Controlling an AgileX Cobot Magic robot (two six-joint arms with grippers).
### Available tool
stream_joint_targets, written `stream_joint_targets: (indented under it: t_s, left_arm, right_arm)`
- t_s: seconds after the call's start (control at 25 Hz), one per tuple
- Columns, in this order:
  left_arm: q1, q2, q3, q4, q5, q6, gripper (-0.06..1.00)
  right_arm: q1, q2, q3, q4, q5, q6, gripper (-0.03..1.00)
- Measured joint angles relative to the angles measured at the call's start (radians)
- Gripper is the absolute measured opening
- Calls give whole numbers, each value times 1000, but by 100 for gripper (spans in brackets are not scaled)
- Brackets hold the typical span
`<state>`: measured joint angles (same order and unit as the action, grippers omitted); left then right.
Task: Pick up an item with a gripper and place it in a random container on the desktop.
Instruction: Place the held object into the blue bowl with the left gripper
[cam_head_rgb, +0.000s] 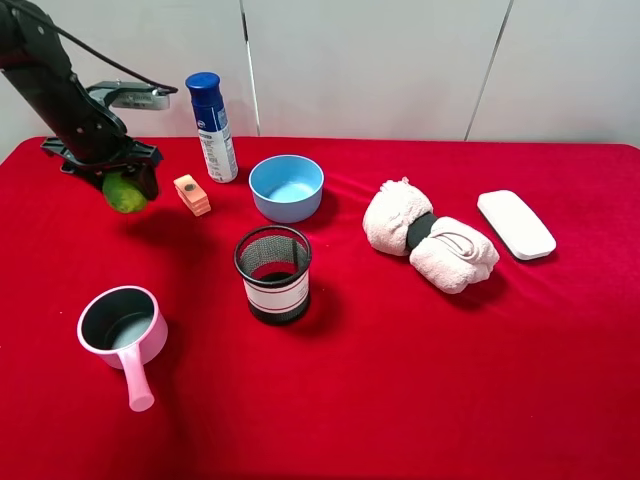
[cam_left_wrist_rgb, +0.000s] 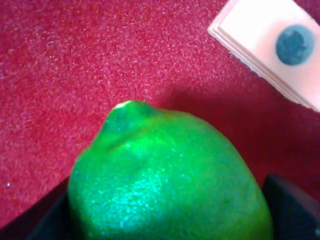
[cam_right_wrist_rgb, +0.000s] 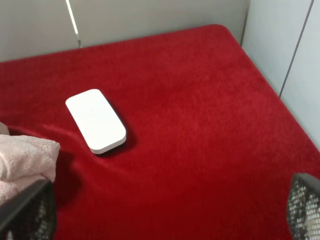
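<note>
My left gripper (cam_head_rgb: 127, 183) is shut on the green lime (cam_head_rgb: 124, 193) and holds it above the red desktop (cam_head_rgb: 450, 350) at the far left. In the left wrist view the lime (cam_left_wrist_rgb: 170, 175) fills the frame between the dark fingers (cam_left_wrist_rgb: 292, 210). The light blue bowl (cam_head_rgb: 286, 187) stands to the right of it, beyond the orange-and-cream block (cam_head_rgb: 192, 194). My right gripper (cam_right_wrist_rgb: 165, 210) is open and empty over the cloth. It shows only in the right wrist view.
A blue-capped spray can (cam_head_rgb: 212, 125) stands behind the block. A black mesh cup (cam_head_rgb: 273, 273) and a pink handled pot (cam_head_rgb: 122, 325) stand nearer the front. Rolled pale towels (cam_head_rgb: 430, 238) and a flat white box (cam_head_rgb: 515, 224) lie at the right.
</note>
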<state>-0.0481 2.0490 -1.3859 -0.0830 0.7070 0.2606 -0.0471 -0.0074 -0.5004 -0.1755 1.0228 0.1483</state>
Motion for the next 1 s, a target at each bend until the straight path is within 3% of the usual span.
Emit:
stream_joint_targets:
  t_s: [0.6,1.0]
  left_arm:
    - [-35,-131,-12,3,148,-19,69]
    - [-171,-211,-12,74,175,-148,69]
  right_arm:
    - [0,0,0,0,0,0,69]
    - [0,0,0,0,0,0,69]
